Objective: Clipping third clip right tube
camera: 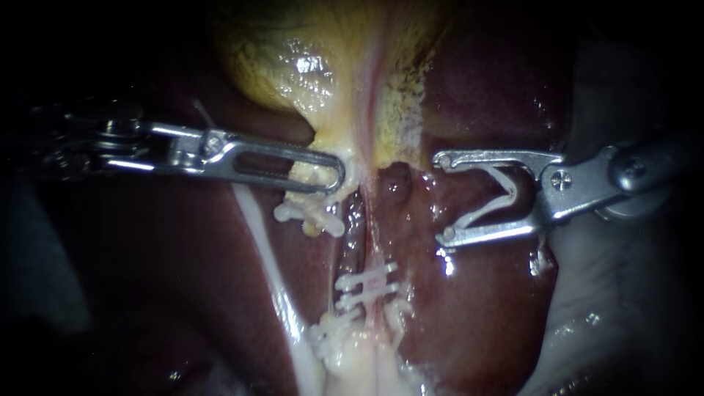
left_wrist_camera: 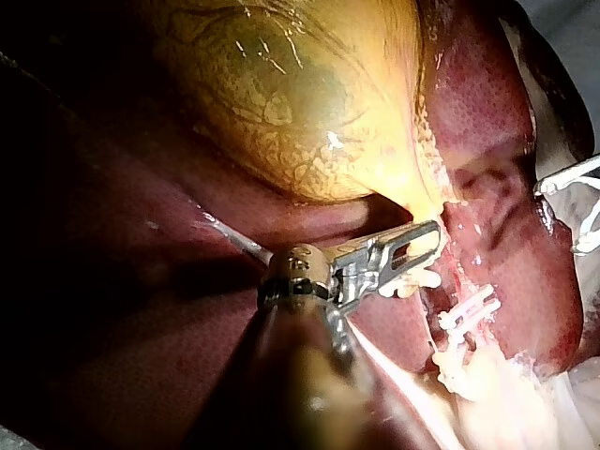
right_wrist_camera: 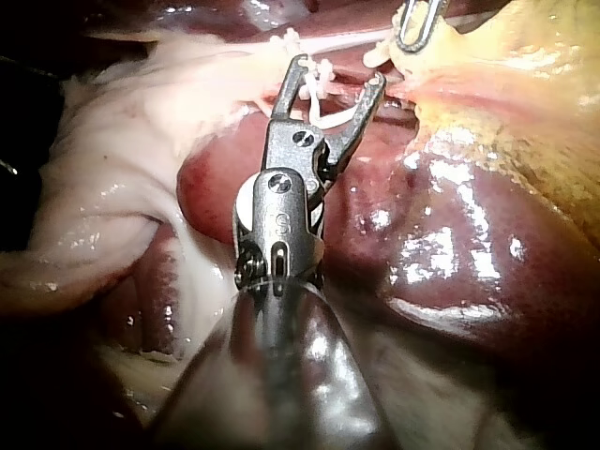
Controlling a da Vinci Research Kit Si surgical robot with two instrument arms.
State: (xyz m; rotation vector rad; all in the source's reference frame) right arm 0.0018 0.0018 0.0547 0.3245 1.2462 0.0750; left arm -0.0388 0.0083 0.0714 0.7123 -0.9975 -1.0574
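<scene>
Jaws of left instrument (camera: 334,172) tight on gallbladder (camera: 293,59) — lower one hidden — those of right instrument (camera: 442,196) wide, gripping white clip (camera: 512,192)

Surgical lab; liver (camera: 484,308), clips (camera: 367,282)

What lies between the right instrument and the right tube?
Only bare, wet liver; the endoscope view shows nothing else between the right instrument, which carries an open clip, and the right tube.

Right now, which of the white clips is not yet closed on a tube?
The open clip, V-shaped, held in my right instrument over the liver; the other clips lie shut across the tubes.
</scene>
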